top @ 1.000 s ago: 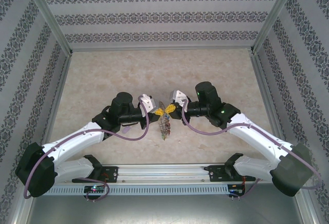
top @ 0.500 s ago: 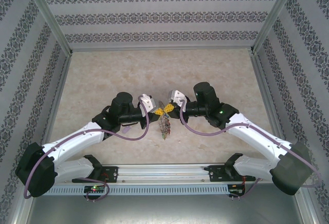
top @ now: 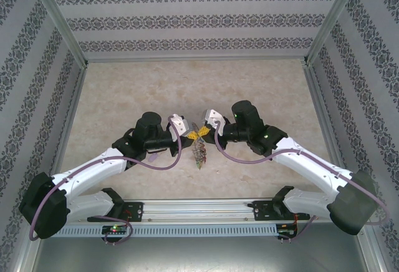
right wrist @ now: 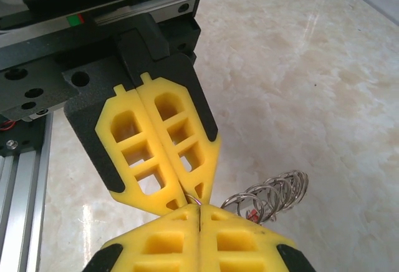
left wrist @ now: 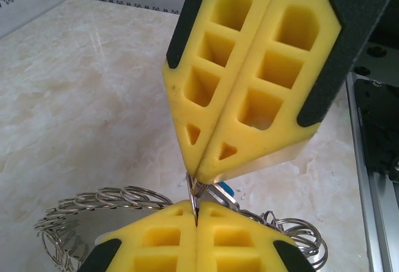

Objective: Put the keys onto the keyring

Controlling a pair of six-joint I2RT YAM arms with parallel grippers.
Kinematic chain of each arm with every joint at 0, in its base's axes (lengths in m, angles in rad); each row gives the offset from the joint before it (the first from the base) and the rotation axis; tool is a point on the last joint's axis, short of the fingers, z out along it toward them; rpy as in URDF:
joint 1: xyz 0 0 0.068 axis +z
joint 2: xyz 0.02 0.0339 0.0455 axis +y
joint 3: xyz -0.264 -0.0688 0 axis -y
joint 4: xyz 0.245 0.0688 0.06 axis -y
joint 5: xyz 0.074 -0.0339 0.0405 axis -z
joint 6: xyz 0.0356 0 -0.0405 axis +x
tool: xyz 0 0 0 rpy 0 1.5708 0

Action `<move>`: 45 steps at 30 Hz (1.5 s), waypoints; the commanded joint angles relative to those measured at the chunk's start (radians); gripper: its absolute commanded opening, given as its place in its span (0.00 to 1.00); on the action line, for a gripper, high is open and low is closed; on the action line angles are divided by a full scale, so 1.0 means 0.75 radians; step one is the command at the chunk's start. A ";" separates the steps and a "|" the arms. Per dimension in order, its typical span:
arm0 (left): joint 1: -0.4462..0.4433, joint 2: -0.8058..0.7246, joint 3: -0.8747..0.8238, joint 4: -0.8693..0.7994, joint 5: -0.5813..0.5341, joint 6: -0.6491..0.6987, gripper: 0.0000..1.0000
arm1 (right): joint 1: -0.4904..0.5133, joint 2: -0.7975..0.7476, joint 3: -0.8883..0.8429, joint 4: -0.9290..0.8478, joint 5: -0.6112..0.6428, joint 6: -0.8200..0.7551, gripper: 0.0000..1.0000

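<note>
Overhead, keyring (top: 199, 153) edge-on, lengthwise near-to-far.

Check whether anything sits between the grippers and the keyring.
Nothing visible does. The left gripper and right gripper are both shut, tip to tip, with a thin metal piece pinched at the seam; loop or key, I can't tell. The keyring sits right at the tips, a blue key head beside them.

In the top view, the left arm (top: 93, 169) and right arm (top: 312, 163) are angled inward toward frame centre. The left gripper (top: 189, 136) and right gripper (top: 206, 132) are held tip to tip, jaws closed flush.
</note>
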 commanded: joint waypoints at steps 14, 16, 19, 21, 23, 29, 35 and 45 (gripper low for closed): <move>-0.012 -0.031 0.012 0.075 0.027 0.030 0.00 | -0.050 0.049 0.080 -0.070 0.199 0.242 0.00; -0.012 -0.033 0.007 0.083 0.027 0.027 0.00 | -0.059 0.062 0.098 -0.094 0.174 0.265 0.00; -0.012 -0.031 0.006 0.083 0.029 0.032 0.00 | -0.063 0.078 0.124 -0.124 0.156 0.277 0.00; -0.013 -0.030 0.008 0.077 0.029 0.038 0.00 | -0.063 0.087 0.149 -0.157 0.137 0.281 0.00; -0.012 -0.029 0.008 0.079 0.031 0.043 0.00 | -0.063 0.100 0.174 -0.189 0.136 0.284 0.00; -0.012 -0.030 0.003 0.097 0.030 0.046 0.00 | -0.067 0.132 0.194 -0.263 0.204 0.309 0.00; -0.013 -0.010 -0.020 0.117 0.003 0.034 0.00 | -0.062 0.115 0.208 -0.258 0.186 0.303 0.00; -0.012 0.066 -0.104 0.270 -0.072 -0.024 0.03 | -0.021 0.098 0.273 -0.336 0.224 0.227 0.00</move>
